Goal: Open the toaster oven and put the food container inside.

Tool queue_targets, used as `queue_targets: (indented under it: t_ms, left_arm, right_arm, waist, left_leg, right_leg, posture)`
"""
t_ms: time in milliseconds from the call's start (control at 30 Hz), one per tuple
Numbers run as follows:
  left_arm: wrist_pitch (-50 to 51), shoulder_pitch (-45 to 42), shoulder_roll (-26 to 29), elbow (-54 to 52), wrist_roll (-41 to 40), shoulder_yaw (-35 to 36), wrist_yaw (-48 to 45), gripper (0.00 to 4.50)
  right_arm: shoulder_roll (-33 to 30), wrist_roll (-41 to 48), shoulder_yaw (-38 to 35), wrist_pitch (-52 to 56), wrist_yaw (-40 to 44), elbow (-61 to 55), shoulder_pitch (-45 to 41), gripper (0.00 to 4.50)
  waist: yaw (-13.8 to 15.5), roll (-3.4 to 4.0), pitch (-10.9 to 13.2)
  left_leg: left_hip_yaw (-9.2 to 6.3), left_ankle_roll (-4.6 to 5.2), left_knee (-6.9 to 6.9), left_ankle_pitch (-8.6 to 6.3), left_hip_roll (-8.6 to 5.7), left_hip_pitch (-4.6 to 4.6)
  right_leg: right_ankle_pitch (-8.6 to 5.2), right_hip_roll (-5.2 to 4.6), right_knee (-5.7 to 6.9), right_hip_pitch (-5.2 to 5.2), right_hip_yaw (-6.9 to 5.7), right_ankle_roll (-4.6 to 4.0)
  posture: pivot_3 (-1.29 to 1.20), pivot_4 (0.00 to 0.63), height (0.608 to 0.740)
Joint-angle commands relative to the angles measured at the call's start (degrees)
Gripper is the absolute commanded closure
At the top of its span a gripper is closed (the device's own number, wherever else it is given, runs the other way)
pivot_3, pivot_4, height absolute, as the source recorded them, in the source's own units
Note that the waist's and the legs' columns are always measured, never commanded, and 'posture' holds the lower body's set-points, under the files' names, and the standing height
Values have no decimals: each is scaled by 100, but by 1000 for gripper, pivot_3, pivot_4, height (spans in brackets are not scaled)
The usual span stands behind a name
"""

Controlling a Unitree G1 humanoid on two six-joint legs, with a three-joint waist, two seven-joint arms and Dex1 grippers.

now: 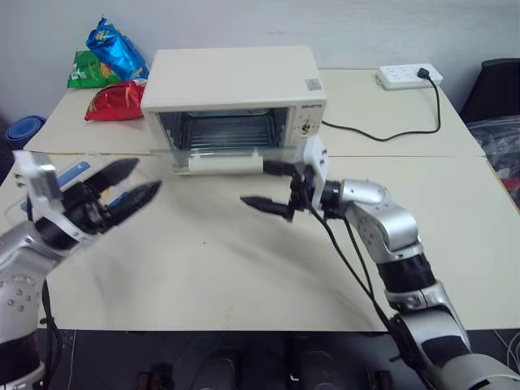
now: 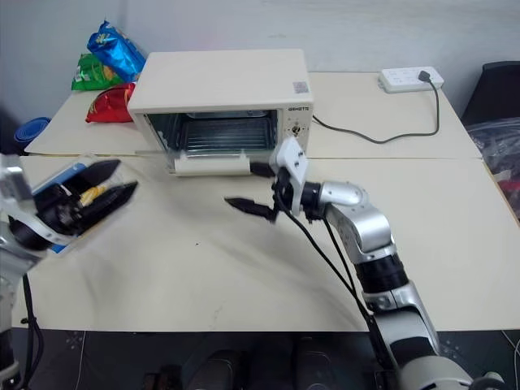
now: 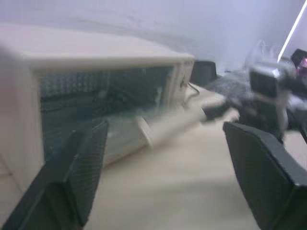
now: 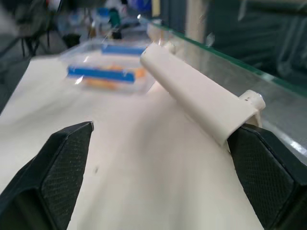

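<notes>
The toaster oven (image 1: 234, 93) door is seen lowered; the food container (image 4: 108, 74) remains outside on the desk (image 1: 244, 268). The right pincer (image 1: 272, 188) is spread empty; the left pincer (image 1: 122, 191) is parted, its hold unclear.

Toaster oven (image 1: 236, 85) door partway down, both tools parted.

I see the cream toaster oven (image 1: 236, 85) at table's rear, glass door dropped partway, white handle fwd; clear food container (image 4: 109, 73), blue clips, fries inside, flat on table nearby.
</notes>
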Motion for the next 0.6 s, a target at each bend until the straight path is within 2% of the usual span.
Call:
queue_targets:
  t_ms: [33,167,333,400,533,600]
  left_arm:
    - [-406,-760,115,668,462,-203,-24,1813]
    - [-1537,-1643,82,1925,1964,-1282,-417,3041]
    - [-2239,-2294,-139,3208,2845,-1953,-663,4463]
    - [-2432,-2359,-202,3502,3106,-2128,-738,4463]
    - [-2266,-1890,-126,3136,3066,-2381,-1466,4463]
    - [-2255,-1640,-97,2941,3178,-2475,-1516,4463]
  right_arm:
    - [40,-188,128,-480,136,-170,20,0]
    - [88,-441,293,-821,226,30,71,0]
    - [167,-579,300,-1034,225,190,79,0]
    - [95,-622,208,-1138,190,207,231,0]
    - [-225,-507,-205,-1346,111,-125,990,0]
    - [-470,-385,-413,-1478,229,-360,1505,0]
  waist:
    - [0,0,0]
    - [-6,0,0]
    - [-67,-1,-1]
    - [-83,-2,-1]
    - [-42,-2,-1]
    - [-10,-2,-1]
  left_leg:
    - [1,-1,1,1,-3,2]
    - [1,-5,-1,5,-6,5]
    - [-1,-5,-7,4,-7,-2]
    - [-3,-6,-6,4,-8,-2]
    - [-6,-6,-4,4,-10,-2]
    - [-6,-4,-3,4,-14,-4]
  right_leg:
    - [0,-1,5,0,1,0]
    - [0,0,6,0,-5,0]
    - [1,4,23,-12,-8,1]
    - [1,5,25,-17,-13,1]
    - [1,-1,29,-17,-11,2]
    - [1,-5,28,-16,-8,2]
  posture:
    - [0,150,740]
    - [0,150,740]
    - [0,150,740]
    - [0,150,740]
    - [0,150,740]
    - [0,150,740]
